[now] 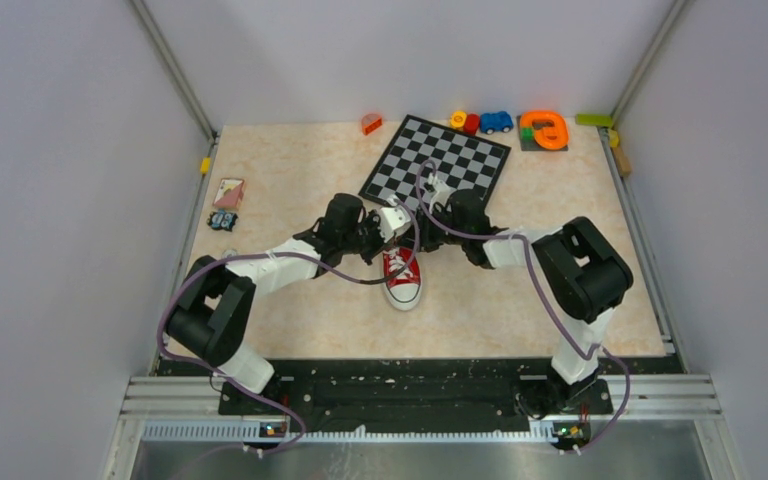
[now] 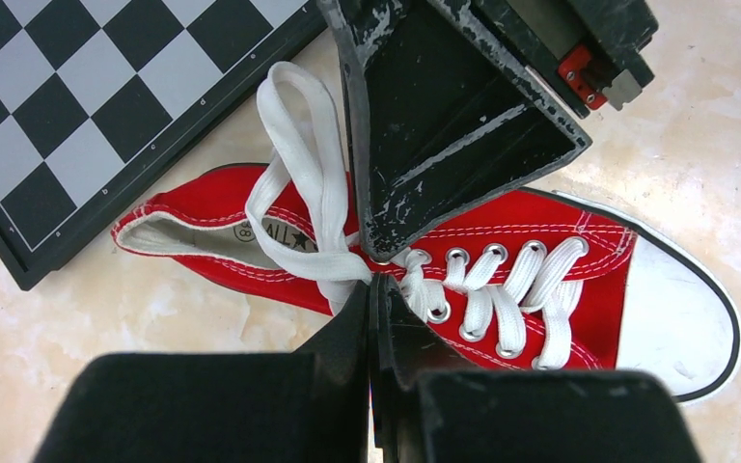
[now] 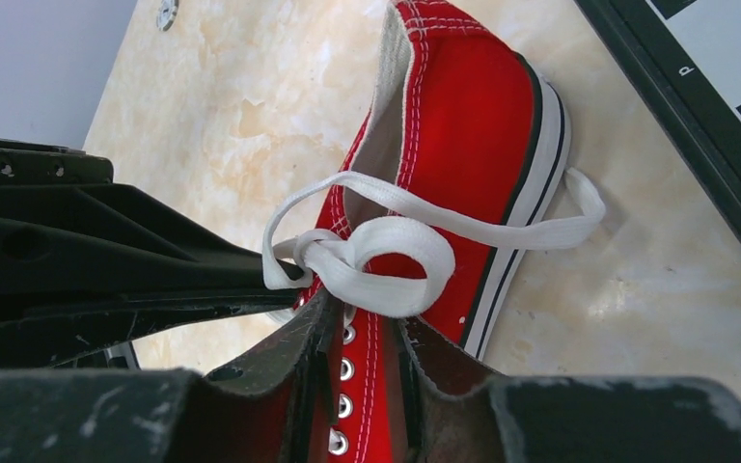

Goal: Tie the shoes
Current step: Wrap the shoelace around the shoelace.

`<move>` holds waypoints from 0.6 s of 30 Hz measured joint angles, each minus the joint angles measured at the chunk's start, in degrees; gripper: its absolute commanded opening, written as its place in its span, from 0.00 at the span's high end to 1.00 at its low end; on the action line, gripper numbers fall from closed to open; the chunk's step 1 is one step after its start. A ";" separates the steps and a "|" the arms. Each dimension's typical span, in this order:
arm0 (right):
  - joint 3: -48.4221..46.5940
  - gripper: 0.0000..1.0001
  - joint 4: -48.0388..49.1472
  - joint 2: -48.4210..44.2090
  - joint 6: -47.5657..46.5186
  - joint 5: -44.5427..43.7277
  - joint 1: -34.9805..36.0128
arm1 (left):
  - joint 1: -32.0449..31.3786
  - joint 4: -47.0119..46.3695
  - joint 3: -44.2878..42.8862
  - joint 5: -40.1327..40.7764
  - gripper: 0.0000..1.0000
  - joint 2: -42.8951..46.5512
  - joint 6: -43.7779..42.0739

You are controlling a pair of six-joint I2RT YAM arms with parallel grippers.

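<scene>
The red sneaker point(image 1: 402, 285) lies mid-table, with its white toe cap toward the arms' bases. It also shows in the left wrist view point(image 2: 579, 299) and the right wrist view point(image 3: 473, 106). My left gripper point(image 2: 374, 289) is shut on the white laces point(image 2: 323, 183) at the top eyelets, where they cross. My right gripper point(image 3: 367, 323) is open just over the tongue, and a lace loop point(image 3: 396, 256) lies across its tips. A long lace end trails over the sole to the table. In the top view both grippers, left point(image 1: 392, 243) and right point(image 1: 418, 232), meet over the shoe's heel end.
A chessboard point(image 1: 436, 160) lies just behind the shoe, its edge close to the heel point(image 2: 48, 106). Small toys line the back edge: an orange block point(image 1: 370, 123), a blue car point(image 1: 496, 121) and an orange ring point(image 1: 545, 130). A card point(image 1: 228, 192) lies at the left.
</scene>
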State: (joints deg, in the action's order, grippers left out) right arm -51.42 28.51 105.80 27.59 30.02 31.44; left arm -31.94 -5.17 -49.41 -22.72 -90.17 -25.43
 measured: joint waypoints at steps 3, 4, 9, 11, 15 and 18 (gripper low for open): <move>-0.52 0.94 0.00 0.52 0.07 0.11 0.24 | 0.00 0.11 0.00 -0.22 1.00 0.02 0.00; -0.61 1.00 0.00 0.59 0.00 0.22 0.31 | 0.00 0.13 0.00 -0.24 1.00 0.02 0.02; -0.68 1.00 0.79 0.61 0.04 1.77 0.33 | 0.00 1.05 -0.48 -0.44 1.00 0.02 0.87; -0.39 1.00 1.40 0.57 0.04 1.99 0.33 | 0.00 2.49 -1.44 -0.44 1.00 0.00 2.05; 1.70 1.00 3.28 -0.59 0.35 2.49 0.33 | 0.00 3.96 -4.26 -0.44 1.00 -0.74 4.68; 2.73 1.00 3.82 -1.77 0.66 2.67 0.33 | 0.00 4.00 -4.61 -0.44 1.00 -0.96 6.21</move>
State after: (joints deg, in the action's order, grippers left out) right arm -48.69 32.34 104.03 28.25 32.69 31.77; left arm -31.94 -1.17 -54.02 -23.16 -91.13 -19.22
